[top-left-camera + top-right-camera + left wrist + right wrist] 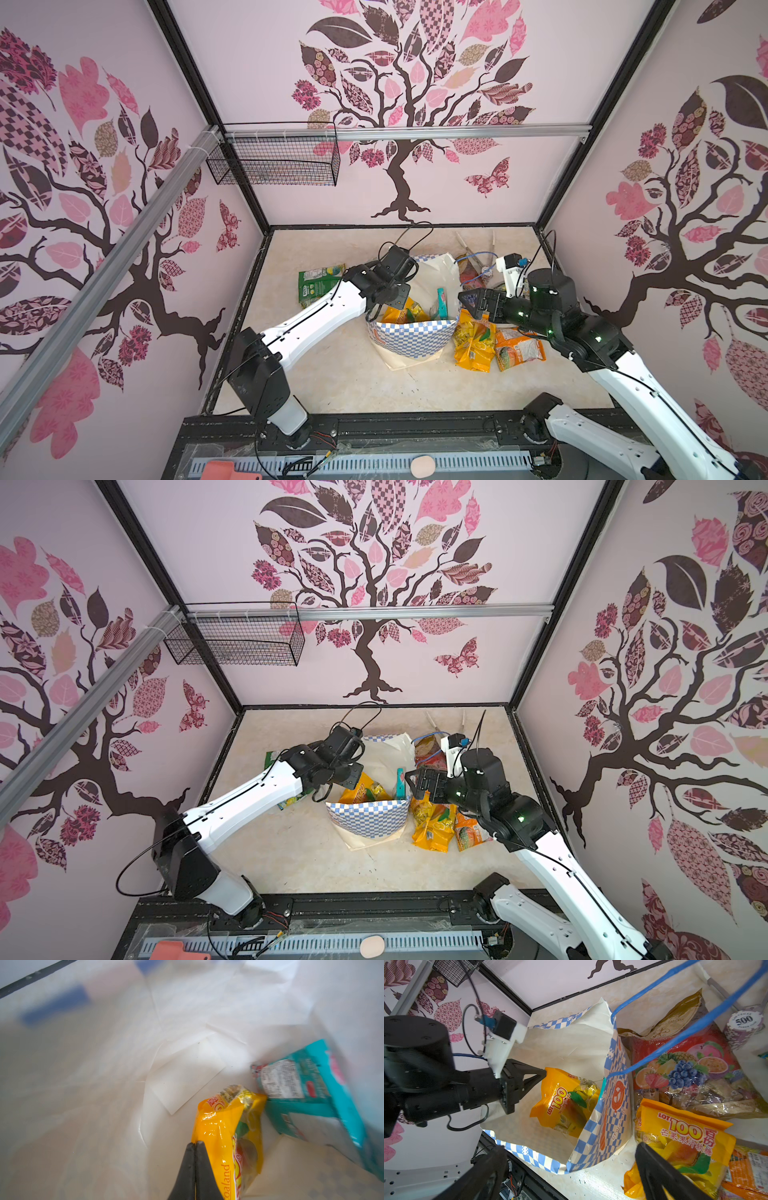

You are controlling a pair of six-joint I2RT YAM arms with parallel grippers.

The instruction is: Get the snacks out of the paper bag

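- Both top views: left gripper [388, 305] reaches into the paper bag [409, 338], right gripper [469, 305] splayed wide just beside it
- Left wrist: jaws clenched on yellow packet [220, 1126], teal packet [311, 1093] alongside, both inside bag
- Right wrist: pinch sits on packet corner

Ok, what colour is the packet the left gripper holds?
Yellow-orange packet, pinched by the left gripper; clearest in the right wrist view.
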